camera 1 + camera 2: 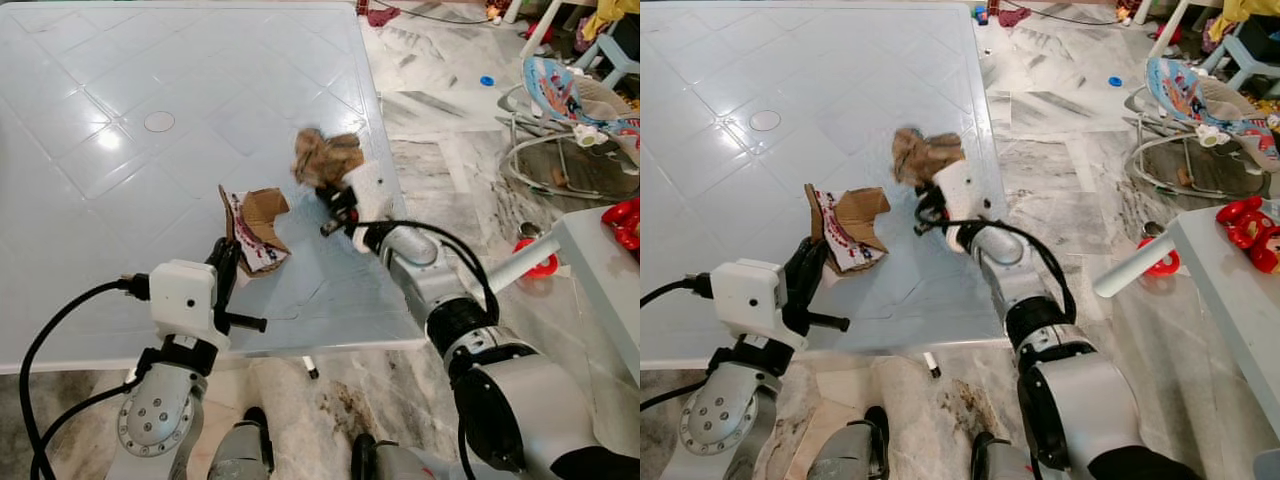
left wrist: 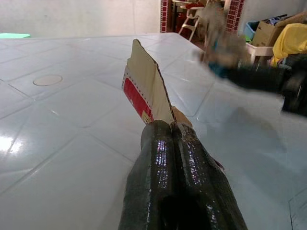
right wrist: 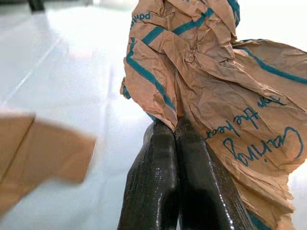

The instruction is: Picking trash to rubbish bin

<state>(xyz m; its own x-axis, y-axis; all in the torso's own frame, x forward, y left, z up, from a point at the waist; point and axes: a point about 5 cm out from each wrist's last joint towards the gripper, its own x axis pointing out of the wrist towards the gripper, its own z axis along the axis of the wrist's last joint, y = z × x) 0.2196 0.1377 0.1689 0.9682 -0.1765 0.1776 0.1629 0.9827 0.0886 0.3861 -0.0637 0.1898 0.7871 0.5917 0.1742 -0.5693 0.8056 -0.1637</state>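
Crumpled brown paper bag [image 3: 211, 91], teal-printed

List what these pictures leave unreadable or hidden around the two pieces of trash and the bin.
- Rubbish bin: its whereabouts cannot be told.
- Crumpled brown paper bag: motion-blurred in both eye views; the printed teal wording is part-folded in the right wrist view.
- Torn cardboard piece: its gripped edge is covered by the left end effector in the left wrist view.
- Right end effector: the grip point is buried in paper.
- Baby bouncer: cut by the picture's edge.
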